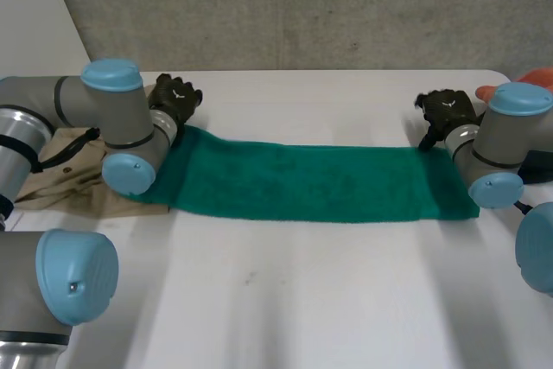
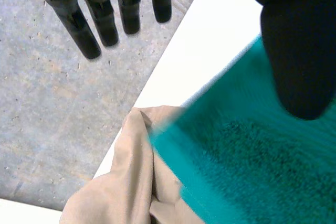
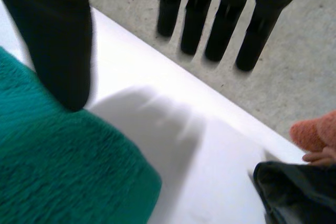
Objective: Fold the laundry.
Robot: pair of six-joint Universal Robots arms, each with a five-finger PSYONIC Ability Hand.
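Spanning the white table [image 1: 285, 300], whose near half lies bare, a green towel [image 1: 311, 181] is spread flat as a long strip. Its left end overlaps a beige garment [image 1: 60, 174]; a dark cloth [image 3: 294, 187] lies beyond its right end. The left hand [image 1: 175, 98] and right hand [image 1: 448, 111] are at the towel's far corners, fingers straight, thumbs apart, holding nothing. A grey concrete floor lies beyond.

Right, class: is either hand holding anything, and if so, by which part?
Nothing is held: the left hand and right hand are open, fingers straight, at the green towel's two ends.
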